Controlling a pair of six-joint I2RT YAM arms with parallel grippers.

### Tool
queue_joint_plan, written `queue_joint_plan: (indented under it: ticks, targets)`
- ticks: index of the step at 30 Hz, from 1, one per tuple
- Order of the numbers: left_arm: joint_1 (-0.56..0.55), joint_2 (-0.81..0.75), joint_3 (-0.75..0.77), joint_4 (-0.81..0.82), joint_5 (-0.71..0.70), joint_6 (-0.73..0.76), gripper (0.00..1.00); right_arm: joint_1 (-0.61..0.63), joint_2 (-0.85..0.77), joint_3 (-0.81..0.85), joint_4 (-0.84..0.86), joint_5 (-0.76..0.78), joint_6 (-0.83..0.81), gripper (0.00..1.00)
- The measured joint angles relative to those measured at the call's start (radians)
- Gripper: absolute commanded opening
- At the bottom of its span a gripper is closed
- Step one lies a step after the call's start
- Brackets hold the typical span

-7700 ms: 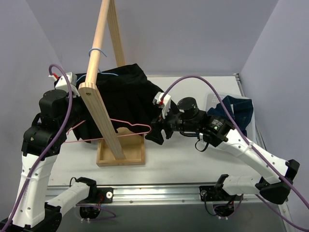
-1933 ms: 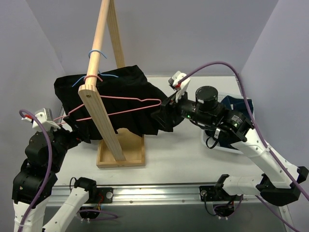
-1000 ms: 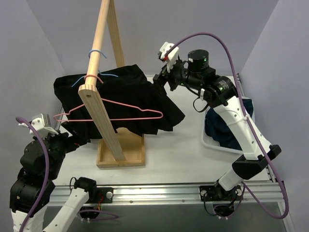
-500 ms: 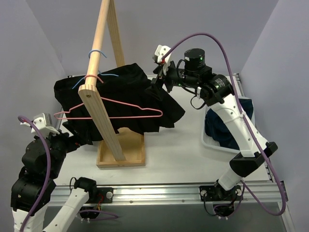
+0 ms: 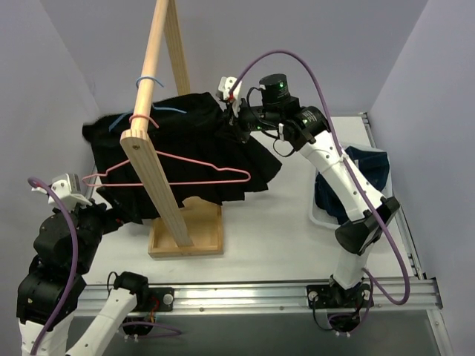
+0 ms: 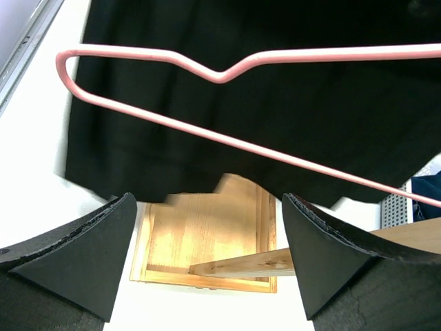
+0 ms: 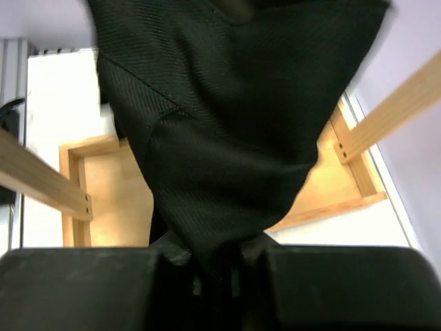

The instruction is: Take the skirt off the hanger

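Matt black woven cloth, finely twilled, in the skirt [image 7: 227,138]. Smooth pink coated wire, faintly glossy, in the hanger [image 6: 207,134]. Pale bare wood, smooth with visible grain, in the rack [image 5: 152,163]. Grainy matt black on the left gripper [image 6: 207,200] fingers [image 6: 83,255].

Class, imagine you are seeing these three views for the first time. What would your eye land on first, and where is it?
The black skirt dominates the middle of the top view, draped against the tall wooden stand, and the right tool is pinched shut on its upper right edge. A thin pink hanger stands out sharply in front of the dark cloth. The left tool is open just below it.
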Motion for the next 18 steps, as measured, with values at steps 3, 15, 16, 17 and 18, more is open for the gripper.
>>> queue_joint_plan:
  ticks: [3, 15, 16, 17, 18]
  targets:
    - [0.000, 0.001, 0.000, 0.000, 0.000, 0.000, 0.95, 0.002, 0.002, 0.002, -0.006, -0.028, -0.010, 0.00]
    - [0.000, 0.017, 0.002, 0.000, 0.000, 0.000, 0.95, -0.011, 0.000, -0.013, 0.121, -0.106, 0.057, 0.00]
    - [0.000, 0.017, 0.002, 0.000, 0.000, 0.000, 0.95, -0.010, 0.000, -0.013, 0.136, -0.114, 0.065, 0.00]
    - [0.000, 0.017, 0.002, 0.000, 0.000, 0.000, 0.95, -0.008, -0.001, -0.008, 0.146, -0.121, 0.073, 0.00]
    - [0.000, 0.017, 0.002, 0.000, 0.000, 0.000, 0.95, -0.005, 0.001, 0.004, 0.150, -0.128, 0.080, 0.00]
